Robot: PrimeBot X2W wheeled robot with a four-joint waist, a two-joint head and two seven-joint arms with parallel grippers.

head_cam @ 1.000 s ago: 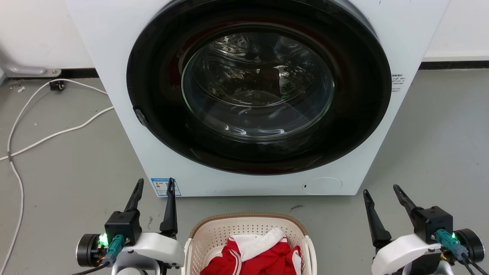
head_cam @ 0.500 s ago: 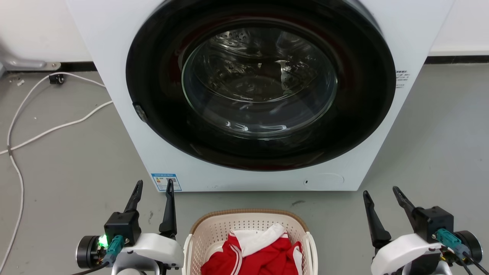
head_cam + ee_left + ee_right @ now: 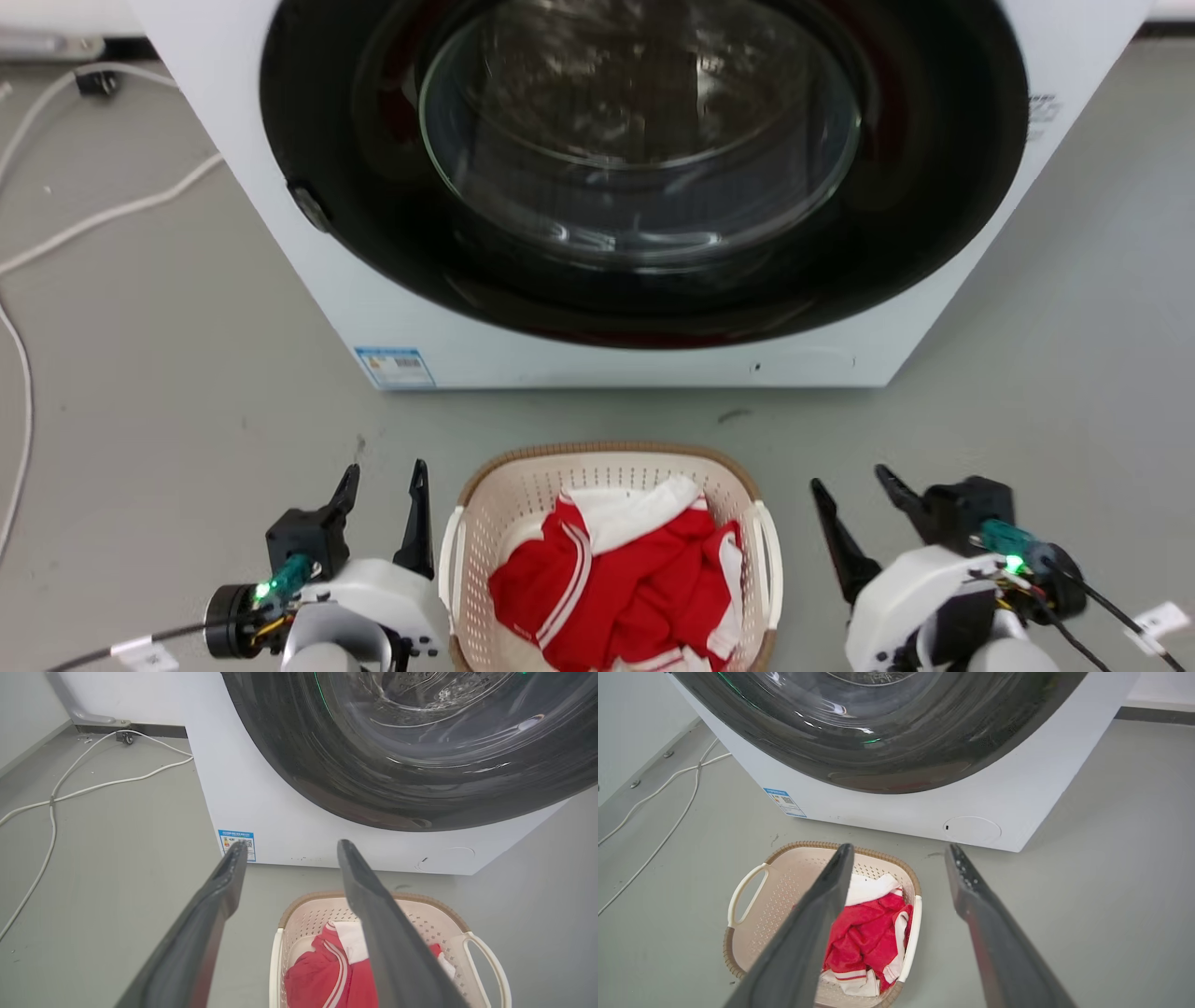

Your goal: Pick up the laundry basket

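Flanking the laundry basket [image 3: 532, 495], your left gripper [image 3: 385, 469] and right gripper [image 3: 848, 477] gape empty; looks light, stiff, so grab the white handles [image 3: 446, 551].

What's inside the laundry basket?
Inside the laundry basket lies a crumpled red garment with white stripes and white parts. It covers most of the perforated floor, so whether anything lies under it cannot be seen.
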